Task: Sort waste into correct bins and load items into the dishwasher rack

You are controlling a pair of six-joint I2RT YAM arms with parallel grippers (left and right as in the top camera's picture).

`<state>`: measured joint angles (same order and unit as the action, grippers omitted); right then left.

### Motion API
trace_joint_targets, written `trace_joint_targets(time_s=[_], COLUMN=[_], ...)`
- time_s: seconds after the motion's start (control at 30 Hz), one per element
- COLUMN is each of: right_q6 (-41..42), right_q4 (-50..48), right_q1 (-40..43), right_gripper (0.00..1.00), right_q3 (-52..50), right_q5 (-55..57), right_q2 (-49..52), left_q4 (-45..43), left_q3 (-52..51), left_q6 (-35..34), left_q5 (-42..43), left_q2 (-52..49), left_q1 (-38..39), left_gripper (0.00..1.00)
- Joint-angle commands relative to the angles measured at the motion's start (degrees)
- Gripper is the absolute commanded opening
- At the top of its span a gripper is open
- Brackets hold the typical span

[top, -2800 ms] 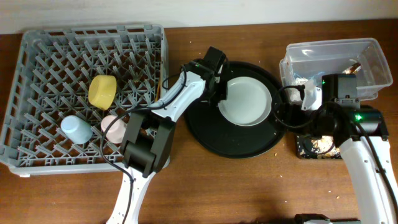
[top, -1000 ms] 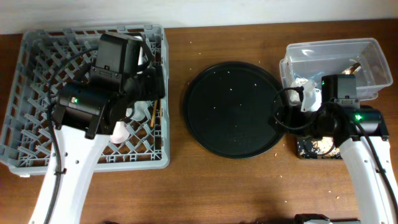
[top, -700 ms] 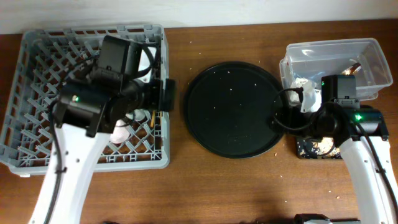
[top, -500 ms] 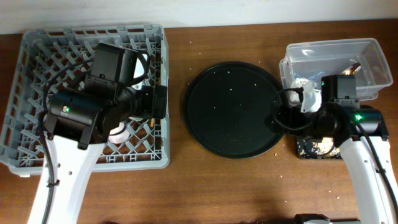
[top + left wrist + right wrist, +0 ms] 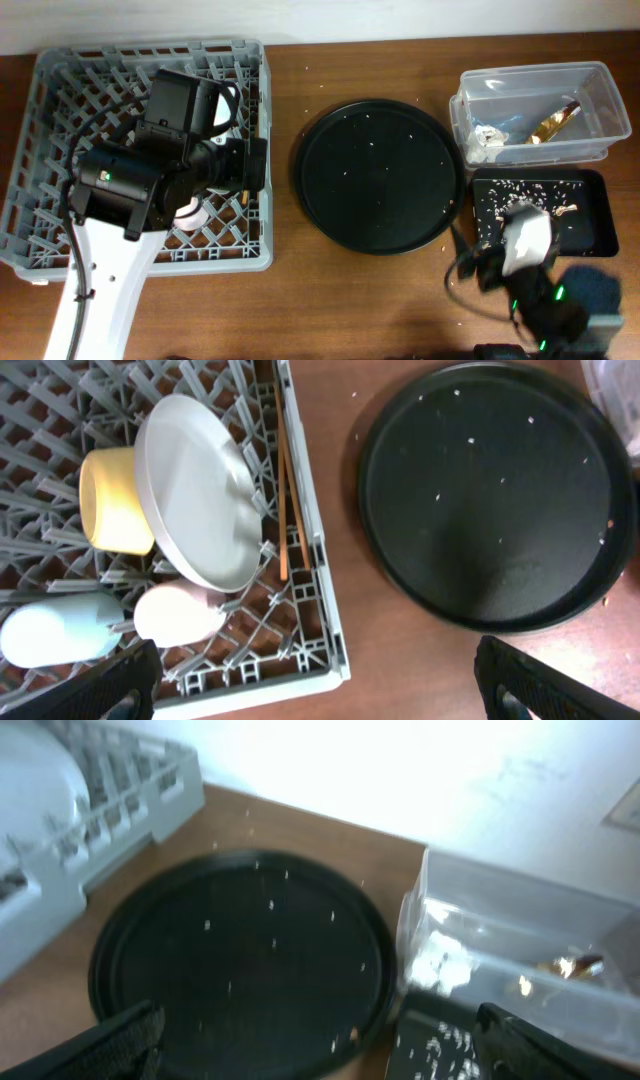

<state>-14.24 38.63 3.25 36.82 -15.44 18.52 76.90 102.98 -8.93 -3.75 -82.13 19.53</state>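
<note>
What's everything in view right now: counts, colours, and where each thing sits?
dishwasher rack: 1, grey, table's left
plate: 1, pale grey-white, tilted in the rack
bowl: 1, yellow, in the rack beside the plate
pink cup: 1, in the rack
blue cup: 1, in the rack
chopsticks: 2, wooden, along the rack's right wall
round tray: 1, black, centre, crumbs only
tub: 1, clear, far right
tissue: 1, white, in the tub
wrapper: 1, gold-brown, in the tub
shallow tray: 1, black, beside the tub
food scraps: several, pale, in the shallow tray
table: 1, brown wood
left end effector: open, above the rack's edge
right end effector: open, facing the round tray
</note>
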Motion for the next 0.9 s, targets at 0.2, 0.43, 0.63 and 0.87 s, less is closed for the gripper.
trace_joint_targets(time_s=[0.2,0.43,0.63,0.87], right_q6=[-1.8,-1.8,-1.8,-1.8], right_q4=[-28.5,-35.9,-35.9,-35.9], right_q1=[0.2,0.1,0.1,0.1], right_gripper=[0.99,0.98,0.98,0.99], right_q3=[-32.9,-36.5,-36.5,-36.5], right_q5=[-6.1,-7.3,-7.2,-7.3], right_q2=[-18.3,-18.3,-18.3,-18.3], left_q4=[0.0,0.0,0.0,-44.4], left_q3=[0.3,0.3,0.3,-36.9], left_q6=[0.9,0.9,0.9,14.0], left_q5=[-0.6,-0.6,-0.6,-1.5], left_q2=[0.5,0.5,0.5,31.6], left_q1=[-0.2,-0.2,-0.2,-9.3], left_gripper=[0.99,0.99,0.99,0.99])
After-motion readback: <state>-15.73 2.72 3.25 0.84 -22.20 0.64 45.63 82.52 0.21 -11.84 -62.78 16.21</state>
